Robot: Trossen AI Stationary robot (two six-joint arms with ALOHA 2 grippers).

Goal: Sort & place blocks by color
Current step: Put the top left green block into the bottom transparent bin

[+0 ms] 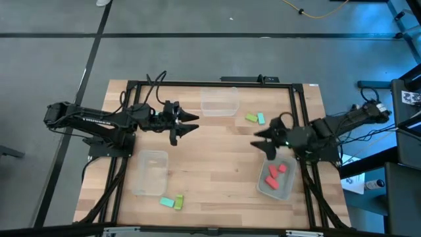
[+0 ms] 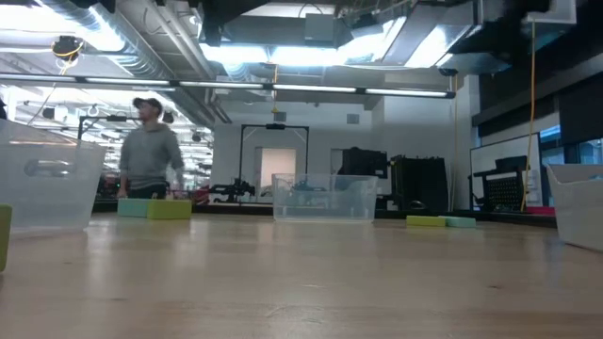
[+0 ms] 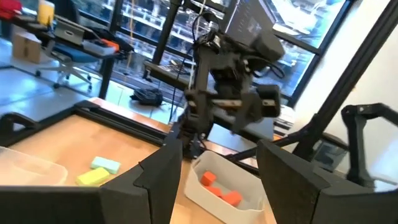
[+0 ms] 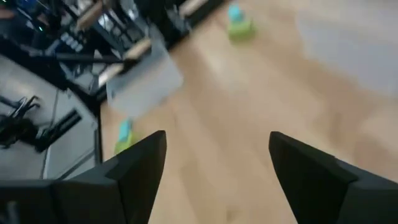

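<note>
the left arm reaches in from the left edge of the table (image 1: 217, 164), stretched out flat and long. its left gripper (image 1: 192, 123) hangs over the wood a bit left of the middle, pointing to the right, with its two fingers spread wide and nothing between them. the right arm comes in from the right edge, bent a little, and its right gripper (image 1: 261, 139) points left and toward the middle. its fingers are wide apart too and hold nothing. it hangs just beside the bin by the right edge (image 1: 277, 179), at the bin's far corner. three red-orange blocks (image 1: 276, 171) lie in that bin, close together. a lime block (image 1: 250, 118) and a teal block (image 1: 260, 118) lie touching on the wood near the far edge, a bit right of the middle, beside the bin at the far edge (image 1: 220, 101). one more teal block (image 1: 167, 201) and one more lime block (image 1: 178, 201) lie side by side near the front edge, on the left side, just past the bin near the left edge (image 1: 150, 172). a person (image 2: 151, 146) stands in the room behind the table.
</note>
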